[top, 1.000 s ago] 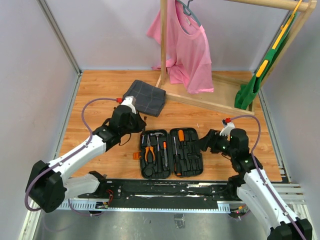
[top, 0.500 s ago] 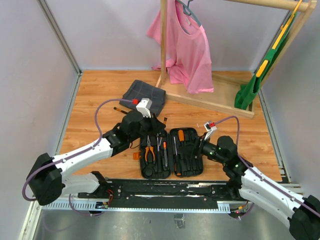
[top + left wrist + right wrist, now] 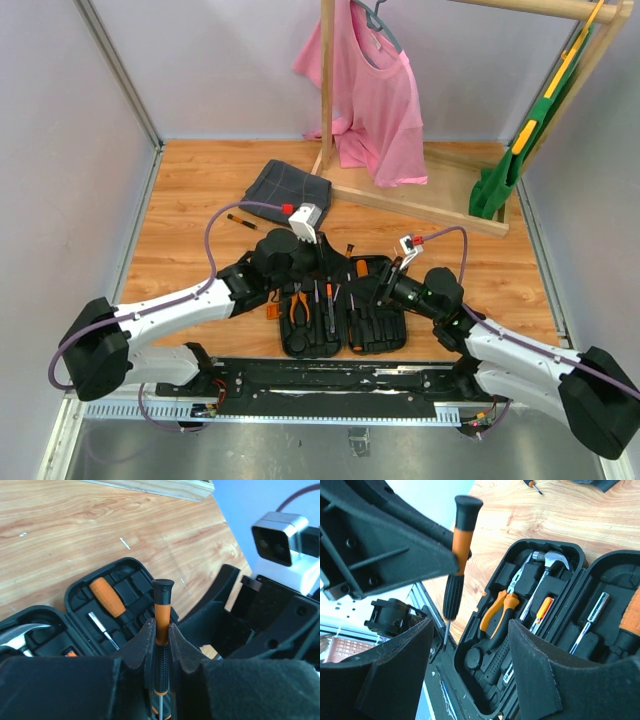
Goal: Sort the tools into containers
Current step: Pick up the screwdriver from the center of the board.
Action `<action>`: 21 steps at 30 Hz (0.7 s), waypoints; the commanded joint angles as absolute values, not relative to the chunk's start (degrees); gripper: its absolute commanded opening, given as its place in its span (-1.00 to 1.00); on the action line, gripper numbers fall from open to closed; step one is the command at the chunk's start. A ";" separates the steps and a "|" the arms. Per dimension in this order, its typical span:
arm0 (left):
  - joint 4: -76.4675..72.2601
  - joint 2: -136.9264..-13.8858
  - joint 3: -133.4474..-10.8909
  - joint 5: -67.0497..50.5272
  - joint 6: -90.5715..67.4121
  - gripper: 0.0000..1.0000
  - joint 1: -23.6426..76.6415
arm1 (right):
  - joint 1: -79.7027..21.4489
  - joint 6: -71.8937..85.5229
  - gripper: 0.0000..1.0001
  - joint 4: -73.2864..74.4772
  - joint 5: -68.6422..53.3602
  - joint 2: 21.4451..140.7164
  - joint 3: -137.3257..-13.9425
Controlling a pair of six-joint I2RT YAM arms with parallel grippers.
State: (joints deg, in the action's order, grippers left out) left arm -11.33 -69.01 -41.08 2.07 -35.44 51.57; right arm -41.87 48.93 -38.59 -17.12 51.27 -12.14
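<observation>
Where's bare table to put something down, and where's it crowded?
Bare wood left of the cloth, up to the wall, apart from one loose screwdriver. More between the rack base and the right arm. Crowded over the open case, where it meets the left arm.

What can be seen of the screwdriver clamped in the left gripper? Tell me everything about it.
The screwdriver is slim: a black rounded cap, an orange neck, a black ribbed grip and a thin bare metal shaft. It looks plastic-handled and intact. The left gripper is shut on the handle, both fingers pressing its sides, cap sticking out beyond them. It hangs in the air near the open black tool case, touching nothing else.
</observation>
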 commanded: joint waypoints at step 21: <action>-15.61 -69.39 -42.81 2.81 -35.55 -0.77 55.01 | -43.76 53.88 -0.88 -53.00 -19.10 59.67 -12.83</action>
State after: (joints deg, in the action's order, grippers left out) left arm -13.15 -69.82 -41.36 2.17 -35.59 54.24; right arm -43.09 54.78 -51.22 -18.48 60.01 -12.14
